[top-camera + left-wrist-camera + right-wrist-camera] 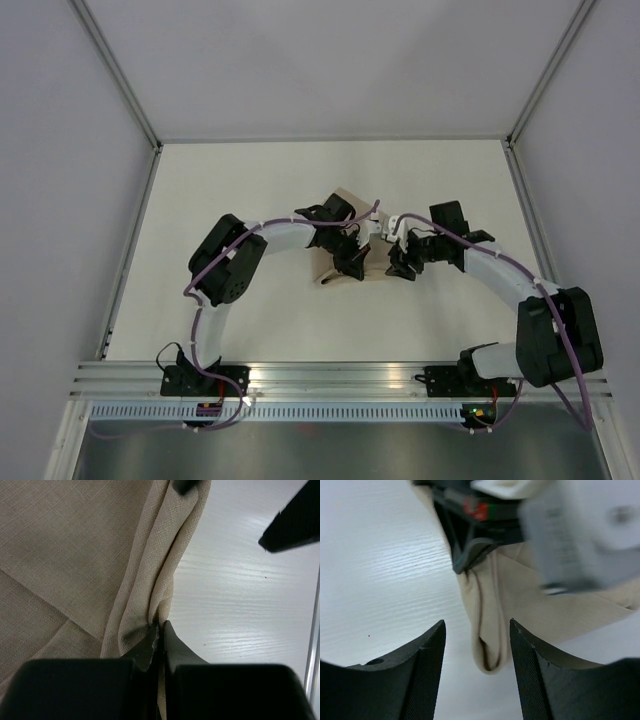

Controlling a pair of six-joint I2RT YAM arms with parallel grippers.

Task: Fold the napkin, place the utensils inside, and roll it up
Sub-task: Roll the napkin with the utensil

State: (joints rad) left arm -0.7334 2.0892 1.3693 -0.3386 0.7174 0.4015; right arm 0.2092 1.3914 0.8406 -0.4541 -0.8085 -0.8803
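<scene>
White wood-grain surface recorded as the table (250, 200); both arms bent inward over its middle, hiding most of the work from above. Beige woven cloth noted there as the napkin (65, 555); found lying flat between the two wrists, with a diagonal crease across the flat part and one side gathered into a thick layered fold or loose roll; judged mid-task, at folding or early rolling, cannot tell which.

Found the left gripper (161, 627) pressed together partway along that gathered edge, cloth pinched between the pads; judged held so to anchor the layers and stop them springing apart. Found the right gripper (477, 630) part open and gripping nothing, poised at the rounded end of the fold, one finger to each side in its own view, no contact evident; judged placed to take that end so both ends turn together.

Looked for the utensils in all three views; none seen; possibly inside the fold, possibly elsewhere; cannot confirm. Risk noted: pull from one pinch alone likely to skew the roll.
</scene>
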